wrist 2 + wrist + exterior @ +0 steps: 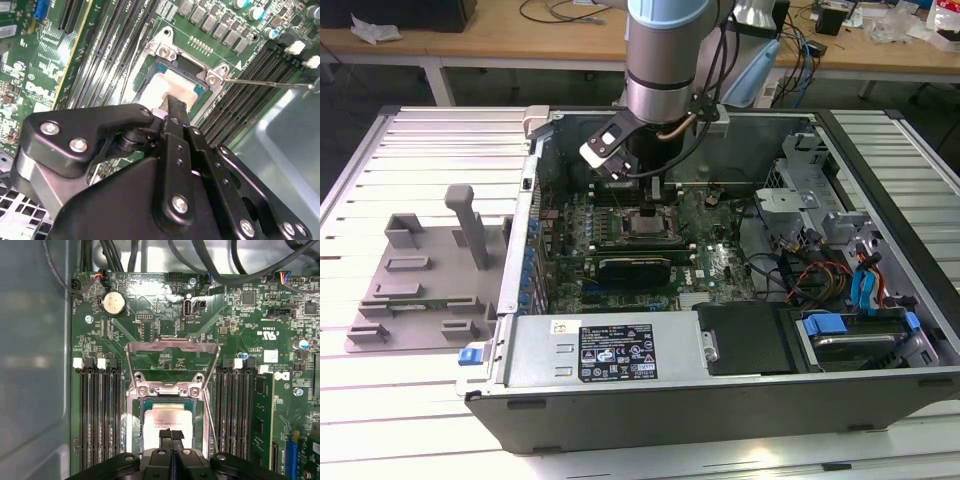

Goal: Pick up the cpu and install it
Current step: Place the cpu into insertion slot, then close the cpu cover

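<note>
The cpu (167, 416) is a pale silver square lying flat in the dark socket on the green motherboard (150, 320). The second wrist view has the cpu (167, 85) just past the fingertip. My gripper (171, 434) hangs right over the cpu's near edge with both black fingers pressed together and nothing between them. Whether the tips touch the chip's top, I cannot tell. The socket's metal load plate (172, 347) stands flipped open, and its thin lever rod (265, 82) sticks out sideways. In the exterior view my gripper (647, 205) reaches down into the open computer case above the socket (645, 225).
Black memory slots (95, 410) flank the socket on both sides. The case's metal walls (535, 190), a black card (635, 266), drive cages and cables (800, 270) crowd the board. A grey fixture tray (415, 290) sits on the table at the exterior view's left.
</note>
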You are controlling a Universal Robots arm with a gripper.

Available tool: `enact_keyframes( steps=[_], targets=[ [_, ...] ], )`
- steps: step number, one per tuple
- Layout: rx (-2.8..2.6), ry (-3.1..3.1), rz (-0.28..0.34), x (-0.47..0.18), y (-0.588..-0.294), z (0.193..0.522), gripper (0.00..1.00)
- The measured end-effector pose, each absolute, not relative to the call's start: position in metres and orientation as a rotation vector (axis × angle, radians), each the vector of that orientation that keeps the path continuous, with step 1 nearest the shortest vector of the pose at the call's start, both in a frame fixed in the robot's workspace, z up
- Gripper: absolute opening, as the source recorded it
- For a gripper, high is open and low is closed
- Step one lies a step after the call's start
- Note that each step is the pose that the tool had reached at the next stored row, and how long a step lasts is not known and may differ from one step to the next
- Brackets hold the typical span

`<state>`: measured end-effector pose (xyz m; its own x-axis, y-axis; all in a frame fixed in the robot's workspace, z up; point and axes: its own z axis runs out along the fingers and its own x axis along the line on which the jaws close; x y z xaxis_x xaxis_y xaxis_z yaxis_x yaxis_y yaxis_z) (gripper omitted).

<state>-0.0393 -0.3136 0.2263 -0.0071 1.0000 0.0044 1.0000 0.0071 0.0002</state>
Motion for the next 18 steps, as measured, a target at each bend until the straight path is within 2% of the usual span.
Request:
enact_keyframes(
  steps=[18],
  targets=[
    [-2.211, -2.227, -0.005, -0.0373, -0.3137, 0.2285, 0.11]
  ],
)
